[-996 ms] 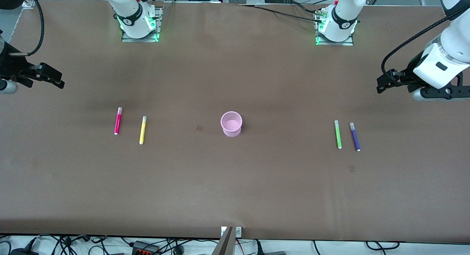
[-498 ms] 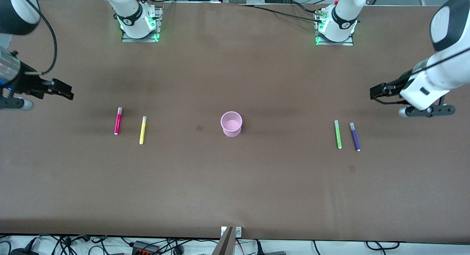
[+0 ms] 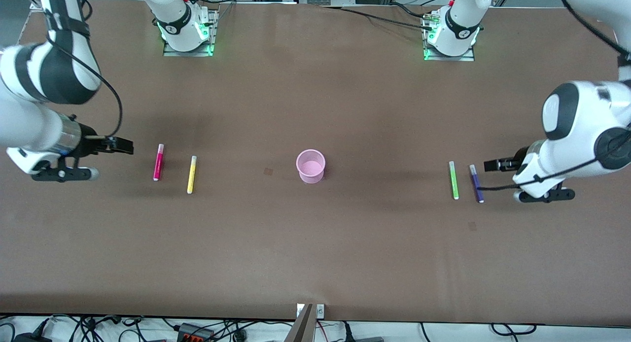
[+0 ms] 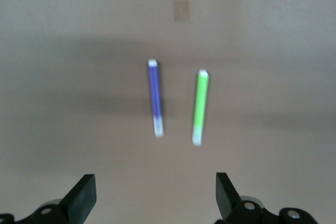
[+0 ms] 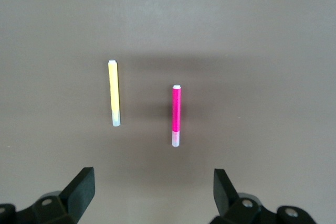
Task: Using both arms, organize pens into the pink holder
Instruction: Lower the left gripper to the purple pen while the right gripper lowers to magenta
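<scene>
The pink holder [image 3: 310, 166] stands upright in the middle of the brown table. Toward the right arm's end lie the magenta pen [image 3: 158, 162] [image 5: 176, 115] and the yellow pen [image 3: 191, 174] [image 5: 114, 93], side by side and apart. My right gripper [image 3: 127, 146] [image 5: 154, 195] hovers open and empty just beside the magenta pen. Toward the left arm's end lie the green pen [image 3: 453, 180] [image 4: 199, 107] and the purple pen [image 3: 476, 183] [image 4: 155, 98]. My left gripper [image 3: 489, 165] [image 4: 156, 198] hangs open and empty right beside the purple pen.
The arm bases [image 3: 186, 31] [image 3: 451, 36] stand along the table's edge farthest from the front camera. Two small dark patches [image 3: 267, 171] [image 3: 472, 226] mark the tabletop. Cables lie past the table's nearest edge [image 3: 197, 329].
Both arms have swung in from the table's ends and come down toward their pairs of pens. The pens and the holder have not moved.
</scene>
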`<state>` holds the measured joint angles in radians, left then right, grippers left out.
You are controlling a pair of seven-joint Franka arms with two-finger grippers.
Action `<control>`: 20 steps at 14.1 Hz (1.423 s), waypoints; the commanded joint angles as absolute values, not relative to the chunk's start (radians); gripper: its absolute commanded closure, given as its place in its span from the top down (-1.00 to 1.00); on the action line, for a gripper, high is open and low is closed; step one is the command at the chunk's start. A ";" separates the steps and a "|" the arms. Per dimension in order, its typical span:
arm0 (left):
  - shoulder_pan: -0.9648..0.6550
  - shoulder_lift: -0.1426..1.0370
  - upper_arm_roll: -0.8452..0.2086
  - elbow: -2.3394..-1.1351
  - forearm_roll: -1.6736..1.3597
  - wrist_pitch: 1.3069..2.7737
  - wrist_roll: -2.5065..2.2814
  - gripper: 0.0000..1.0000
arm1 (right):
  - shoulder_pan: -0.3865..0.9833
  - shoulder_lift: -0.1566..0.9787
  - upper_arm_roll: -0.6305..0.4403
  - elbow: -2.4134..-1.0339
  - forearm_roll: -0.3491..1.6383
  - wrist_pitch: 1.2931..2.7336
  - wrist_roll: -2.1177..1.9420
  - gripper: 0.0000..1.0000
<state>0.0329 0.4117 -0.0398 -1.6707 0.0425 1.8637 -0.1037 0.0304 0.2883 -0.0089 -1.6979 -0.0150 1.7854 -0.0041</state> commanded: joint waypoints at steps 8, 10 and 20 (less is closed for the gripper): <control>0.098 0.660 -0.052 -1.712 0.060 2.247 0.072 0.88 | -0.008 0.563 -0.014 -1.704 -0.026 1.954 -0.017 1.00; 0.097 0.678 -0.052 -1.717 0.058 2.263 0.068 0.66 | -0.017 0.597 -0.014 -1.703 -0.028 1.959 -0.018 1.00; 0.104 0.701 -0.054 -1.721 0.046 2.256 0.061 -0.32 | -0.020 0.657 -0.015 -1.721 -0.032 2.023 -0.020 0.75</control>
<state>0.0972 0.7020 -0.0469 -1.7108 0.0435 2.2473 0.0559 -0.0110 0.6640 -0.0220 -1.7049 -0.0160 2.0012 -0.0096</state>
